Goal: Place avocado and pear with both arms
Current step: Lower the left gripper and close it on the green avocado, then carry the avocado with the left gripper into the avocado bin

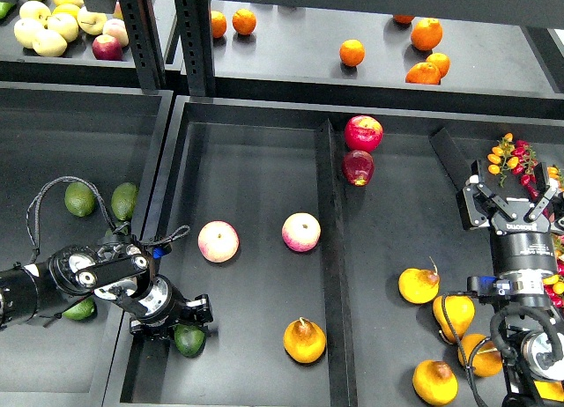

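Observation:
The dark green avocado is low in the front-left corner of the middle tray, partly covered by my left gripper, which seems shut on it. An orange-yellow pear with a short stem lies alone on the same tray's floor, right of the avocado. My right gripper is open and empty, raised over the right tray, well away from that pear.
Two pink-yellow apples lie mid-tray. Two red apples sit beyond the raised divider. Several more pears are under my right arm. Spare avocados lie in the left tray. Oranges are on the shelf.

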Motion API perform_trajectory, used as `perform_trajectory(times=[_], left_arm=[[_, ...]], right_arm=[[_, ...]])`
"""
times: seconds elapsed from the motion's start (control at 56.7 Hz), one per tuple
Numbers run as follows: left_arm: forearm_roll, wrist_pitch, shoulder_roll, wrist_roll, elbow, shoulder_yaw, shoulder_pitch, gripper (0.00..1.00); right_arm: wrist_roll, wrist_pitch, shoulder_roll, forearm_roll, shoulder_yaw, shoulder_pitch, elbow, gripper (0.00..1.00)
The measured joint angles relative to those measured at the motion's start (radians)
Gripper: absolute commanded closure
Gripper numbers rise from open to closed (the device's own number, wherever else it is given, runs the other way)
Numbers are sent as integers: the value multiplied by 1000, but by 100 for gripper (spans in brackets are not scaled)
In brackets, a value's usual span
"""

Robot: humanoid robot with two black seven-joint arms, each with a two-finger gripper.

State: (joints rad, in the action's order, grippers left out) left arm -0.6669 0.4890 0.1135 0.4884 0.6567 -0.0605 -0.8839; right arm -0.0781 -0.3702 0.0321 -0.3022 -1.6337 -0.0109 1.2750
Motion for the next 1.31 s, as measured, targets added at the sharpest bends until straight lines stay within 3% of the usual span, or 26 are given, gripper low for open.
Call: perform_trajectory(times=[0.247, 0.618, 0.918, 1.306], left_arm=[[9, -1, 28, 1, 49, 30, -43, 77], [152, 0, 229, 0, 131, 31, -195, 76], [195, 0, 411, 0, 127, -11, -191, 74], [248, 0, 450, 0, 106, -47, -149, 73]], right_arm=[[0, -1, 0, 0, 0, -5, 3, 0], [0, -1, 1, 0, 2, -5, 5, 0], [0, -1, 1, 0, 1, -4, 5, 0], [0, -1, 3, 0, 0, -4, 5, 0]])
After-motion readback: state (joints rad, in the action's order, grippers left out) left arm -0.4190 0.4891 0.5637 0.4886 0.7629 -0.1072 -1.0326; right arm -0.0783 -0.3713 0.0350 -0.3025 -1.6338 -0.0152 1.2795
